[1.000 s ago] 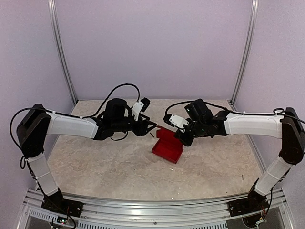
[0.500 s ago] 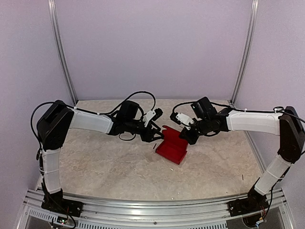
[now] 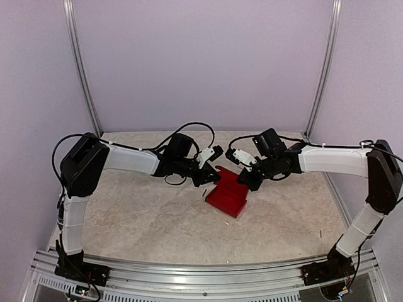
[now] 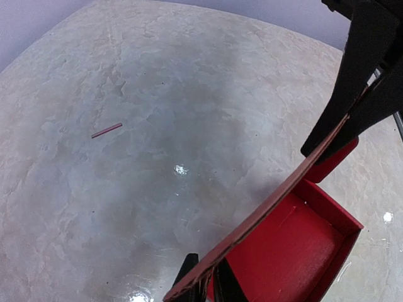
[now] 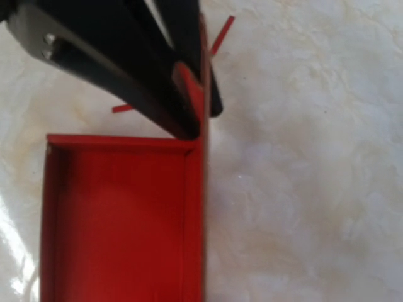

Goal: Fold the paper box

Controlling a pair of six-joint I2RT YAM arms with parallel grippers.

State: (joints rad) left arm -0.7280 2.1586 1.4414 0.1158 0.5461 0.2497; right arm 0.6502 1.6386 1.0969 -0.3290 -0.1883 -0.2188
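- The paper box is seen on the surface, near the middle and a little to the right, in the far half.
- It is partly formed: an open red tray with low walls raised, open side up, resting on the surface.
- One long flap is lifted up off the tray's far edge, and both arms meet on it.
- The left gripper is closed on the paper box, its fingertips pinched either side of the flap's edge at one end.
- The right gripper is clamped on the same flap at the other end, with red card caught between its black fingers just above the tray corner.
- In the top view the two grippers are brought in from opposite sides, just beside each other at the box's far edge.
- A thin red sliver is seen lying loose on the surface, left of the box and apart from it.
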